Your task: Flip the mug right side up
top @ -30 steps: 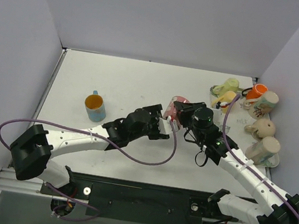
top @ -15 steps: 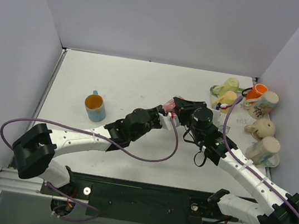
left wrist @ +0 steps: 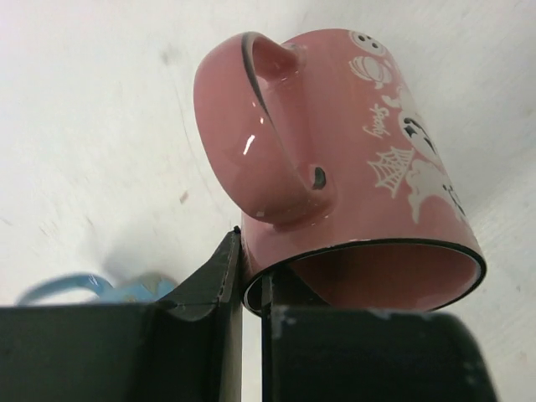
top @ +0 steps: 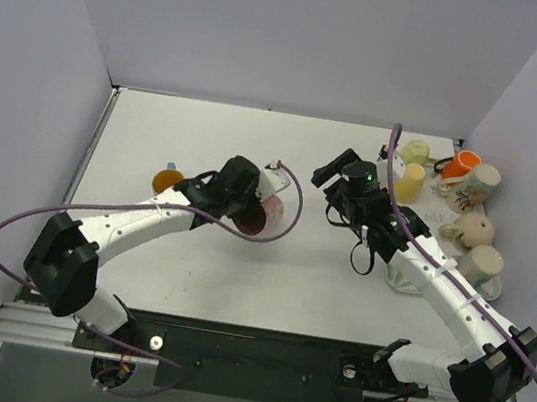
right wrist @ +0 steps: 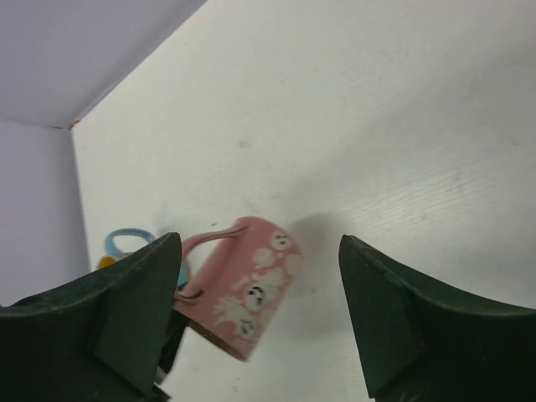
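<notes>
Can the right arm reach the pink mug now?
Probably yes. The right gripper is open and empty, it faces the pink mug, and only table lies between them. But the left gripper is pinching the mug's rim, so the two could bump.

- The left gripper (left wrist: 249,276) is clamped on the rim of the pink mug (left wrist: 352,167), with one finger inside and one outside.
- The right gripper (right wrist: 258,251) is held with fingers spread wide.
- Both arms are bent at the elbow.
</notes>
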Robot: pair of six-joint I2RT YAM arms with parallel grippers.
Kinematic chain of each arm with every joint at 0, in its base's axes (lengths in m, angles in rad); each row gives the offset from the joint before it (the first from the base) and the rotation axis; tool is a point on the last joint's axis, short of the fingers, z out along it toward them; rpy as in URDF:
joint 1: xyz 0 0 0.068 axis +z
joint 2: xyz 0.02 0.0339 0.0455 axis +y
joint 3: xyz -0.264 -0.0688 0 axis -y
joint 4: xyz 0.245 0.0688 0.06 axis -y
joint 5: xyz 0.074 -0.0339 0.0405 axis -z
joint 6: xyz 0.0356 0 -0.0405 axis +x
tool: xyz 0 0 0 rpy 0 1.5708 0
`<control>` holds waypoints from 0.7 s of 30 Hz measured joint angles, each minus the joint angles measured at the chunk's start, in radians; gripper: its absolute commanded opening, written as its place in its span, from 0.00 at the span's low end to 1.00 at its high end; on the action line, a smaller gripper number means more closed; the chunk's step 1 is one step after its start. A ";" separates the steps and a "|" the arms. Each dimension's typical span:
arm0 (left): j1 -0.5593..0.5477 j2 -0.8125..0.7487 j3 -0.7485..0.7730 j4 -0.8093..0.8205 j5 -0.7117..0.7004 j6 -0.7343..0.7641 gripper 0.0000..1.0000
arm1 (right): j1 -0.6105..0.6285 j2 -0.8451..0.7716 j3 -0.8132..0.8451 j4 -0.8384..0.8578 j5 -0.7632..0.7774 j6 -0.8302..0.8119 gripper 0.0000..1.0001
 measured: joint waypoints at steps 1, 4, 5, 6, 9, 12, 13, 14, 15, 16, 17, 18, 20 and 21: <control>0.038 0.016 0.022 -0.060 0.026 -0.028 0.00 | -0.004 -0.002 0.000 -0.026 0.019 -0.034 0.71; 0.161 0.090 0.101 -0.240 0.112 -0.105 0.00 | -0.019 -0.002 0.000 -0.093 0.062 -0.102 0.71; 0.195 0.116 0.129 -0.288 0.132 -0.120 0.00 | -0.023 -0.004 0.000 -0.110 0.076 -0.121 0.71; 0.225 0.143 0.156 -0.336 0.149 -0.129 0.00 | -0.027 -0.006 -0.002 -0.123 0.086 -0.136 0.71; 0.296 0.218 0.250 -0.457 0.195 -0.137 0.00 | -0.034 -0.019 -0.011 -0.146 0.110 -0.172 0.71; 0.325 0.278 0.351 -0.557 0.208 -0.115 0.00 | -0.035 -0.027 -0.017 -0.164 0.119 -0.198 0.71; 0.335 0.301 0.386 -0.592 0.214 -0.107 0.00 | -0.035 -0.027 -0.017 -0.167 0.119 -0.204 0.71; 0.343 0.325 0.420 -0.622 0.218 -0.094 0.00 | -0.037 -0.027 -0.019 -0.169 0.119 -0.210 0.71; 0.350 0.341 0.439 -0.639 0.219 -0.087 0.00 | -0.041 -0.027 -0.024 -0.169 0.119 -0.217 0.71; 0.360 0.359 0.459 -0.658 0.216 -0.073 0.00 | -0.042 -0.027 -0.028 -0.171 0.119 -0.224 0.71; 0.368 0.376 0.475 -0.678 0.209 -0.062 0.00 | -0.045 -0.027 -0.032 -0.174 0.118 -0.230 0.71; 0.375 0.391 0.494 -0.699 0.204 -0.053 0.00 | -0.051 -0.027 -0.036 -0.177 0.117 -0.235 0.71; 0.386 0.425 0.546 -0.751 0.185 -0.024 0.06 | -0.071 -0.027 -0.044 -0.179 0.111 -0.241 0.71; 0.391 0.442 0.568 -0.771 0.179 -0.015 0.08 | -0.082 -0.027 -0.047 -0.179 0.109 -0.243 0.72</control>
